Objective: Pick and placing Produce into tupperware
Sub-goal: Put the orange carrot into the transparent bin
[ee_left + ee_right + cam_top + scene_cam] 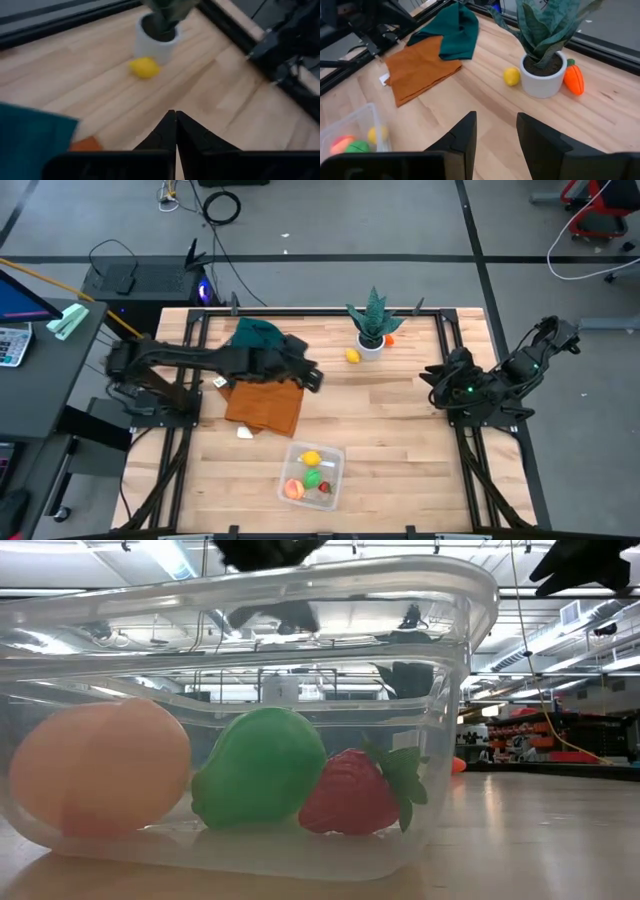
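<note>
The clear tupperware (pixel 313 474) stands near the table's near edge. It holds a yellow piece (pixel 311 459), a green piece (pixel 260 766), a peach-coloured piece (pixel 100 765) and a red strawberry (pixel 355 792). A yellow lemon (pixel 352 356) lies on the table beside the white plant pot (pixel 370 345). An orange carrot (pixel 574 78) lies on the pot's other side. My left gripper (pixel 312 377) is shut and empty above the table, left of the lemon (pixel 144 67). My right gripper (pixel 495 125) is open and empty at the table's right side.
An orange cloth (pixel 265 402) and a teal cloth (pixel 258 335) lie at the table's left, under my left arm. A small white scrap (pixel 245 433) lies near the orange cloth. The spiky plant (pixel 375 315) stands in the pot at the far middle.
</note>
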Tool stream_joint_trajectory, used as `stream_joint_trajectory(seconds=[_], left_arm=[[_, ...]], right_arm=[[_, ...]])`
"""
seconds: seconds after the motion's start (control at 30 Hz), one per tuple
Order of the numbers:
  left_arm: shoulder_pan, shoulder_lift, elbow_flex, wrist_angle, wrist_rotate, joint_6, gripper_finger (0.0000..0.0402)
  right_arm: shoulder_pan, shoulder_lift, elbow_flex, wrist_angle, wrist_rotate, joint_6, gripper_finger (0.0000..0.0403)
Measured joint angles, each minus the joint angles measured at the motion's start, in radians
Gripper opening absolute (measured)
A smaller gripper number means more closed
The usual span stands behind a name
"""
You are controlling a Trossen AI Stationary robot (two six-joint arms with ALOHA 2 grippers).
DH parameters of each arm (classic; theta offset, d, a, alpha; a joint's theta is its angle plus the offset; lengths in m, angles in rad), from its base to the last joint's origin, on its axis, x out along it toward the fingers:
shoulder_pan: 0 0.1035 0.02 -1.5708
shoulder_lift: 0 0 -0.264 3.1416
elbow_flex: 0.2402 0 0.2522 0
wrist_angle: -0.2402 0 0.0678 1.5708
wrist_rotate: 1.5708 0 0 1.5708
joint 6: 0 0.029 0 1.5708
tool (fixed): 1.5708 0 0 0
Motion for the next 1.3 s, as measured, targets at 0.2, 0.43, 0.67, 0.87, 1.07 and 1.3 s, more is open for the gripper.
stream_joint_trajectory(seconds=[0.2, 0.43, 0.67, 0.87, 1.07, 1.3], left_arm=[[0.067, -0.148, -0.173, 0.218, 0.053, 0.115, 0.0032], [0.161, -0.242, -0.291, 0.392, 0.239, 0.257, 0.0019], [0.238, -0.249, -0.305, 0.39, 0.423, 0.387, 0.0009], [0.302, -0.249, -0.305, 0.391, 0.544, 0.478, 0.0024], [0.35, -0.255, -0.304, 0.389, 0.626, 0.533, 0.0026], [0.384, -0.255, -0.304, 0.372, 0.693, 0.556, 0.001]], right_arm=[[-0.007, -0.036, -0.077, 0.009, 0.021, 0.087, 0.0108], [-0.087, -0.081, -0.164, 0.069, 0.025, 0.158, 0.0108], [-0.32, -0.088, -0.215, 0.209, -0.02, 0.092, 0.0108], [-0.591, -0.061, -0.315, 0.453, -0.233, -0.085, 0.0108], [-0.827, -0.042, -0.357, 0.535, -0.311, -0.155, 0.0108], [-1.096, 0.004, -0.357, 0.634, -0.551, -0.336, 0.0104]])
